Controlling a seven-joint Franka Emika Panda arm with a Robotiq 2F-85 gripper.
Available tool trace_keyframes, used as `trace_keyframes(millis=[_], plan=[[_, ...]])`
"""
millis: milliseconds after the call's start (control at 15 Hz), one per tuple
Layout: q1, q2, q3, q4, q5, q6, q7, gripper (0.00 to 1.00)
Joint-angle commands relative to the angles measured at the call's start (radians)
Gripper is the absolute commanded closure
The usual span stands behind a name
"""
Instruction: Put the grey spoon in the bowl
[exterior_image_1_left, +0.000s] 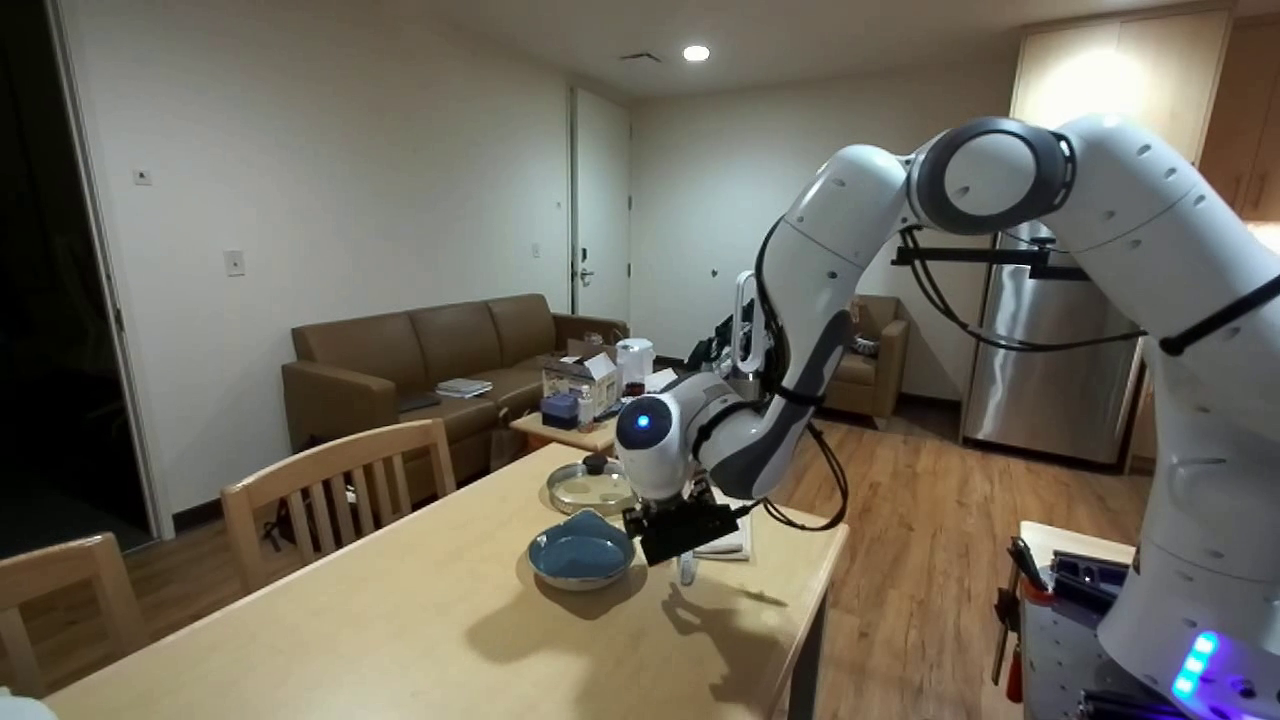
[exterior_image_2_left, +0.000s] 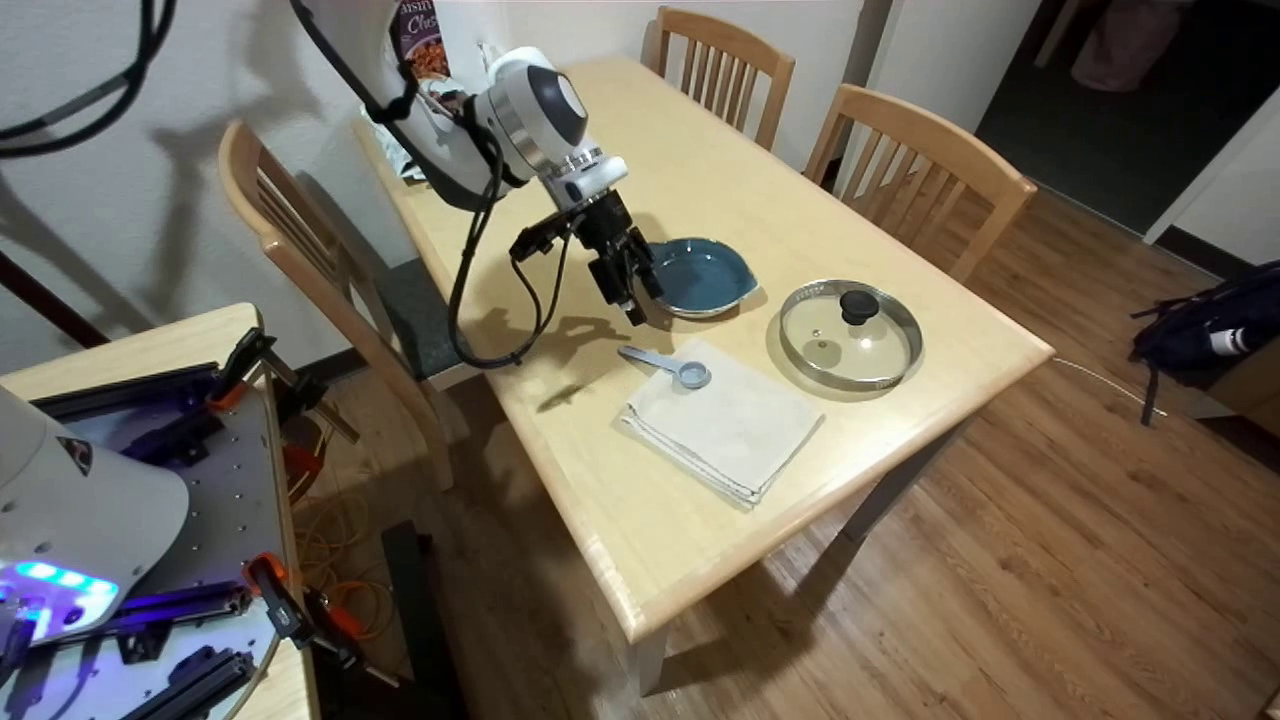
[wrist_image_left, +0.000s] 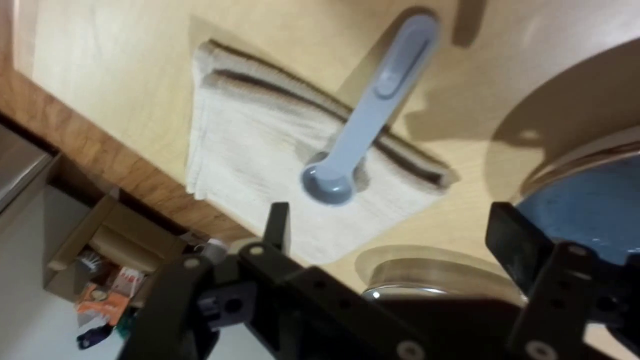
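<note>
Since the grey spoon (wrist_image_left: 371, 111) looks like thin moulded plastic, it should prove light, fairly stiff and a little slippery, with scant risk of breaking. It lies toward a short end of the table (exterior_image_2_left: 620, 500), nearer the long edge that faces the robot base (exterior_image_2_left: 100, 500): its scoop rests on a folded cloth (wrist_image_left: 250, 150), and its handle juts past the cloth toward that long edge. Mid-handle looks the safest hold, squeezed across the width; a grip on the round scoop might slip, and the soft cloth could drag along if caught. The pincer (wrist_image_left: 392, 225) stands wide and holds nothing.

In an exterior view the pincer's bulk covers all but a bit of the grey spoon (exterior_image_1_left: 687, 570). The blue bowl (exterior_image_2_left: 705, 275) sits farther from the short end; the wrist view crops it, and one side of the pincer covers part. The lid (exterior_image_2_left: 845, 350), toward a corner of that end, is mostly blocked there too. Whether the handle's tip touches the table cannot be told.
</note>
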Motion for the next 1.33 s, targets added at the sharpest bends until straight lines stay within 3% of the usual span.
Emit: trace_keyframes(millis=[0, 67, 133, 467, 600, 867, 1267], plan=[[-0.079, 0.051, 0.067, 0.045, 0.069, 0.160, -0.075, 0.00], [-0.093, 0.058, 0.075, 0.043, 0.092, 0.215, -0.096, 0.00], [-0.028, 0.031, 0.027, 0.022, 0.068, 0.151, -0.043, 0.00], [-0.046, 0.029, 0.026, 0.004, 0.090, 0.229, -0.049, 0.00], [-0.066, 0.014, 0.035, -0.016, 0.110, 0.317, -0.033, 0.00], [-0.043, -0.027, -0.001, -0.057, 0.189, 0.400, -0.011, 0.00], [-0.017, -0.128, -0.033, -0.179, 0.304, 0.384, -0.033, 0.00]])
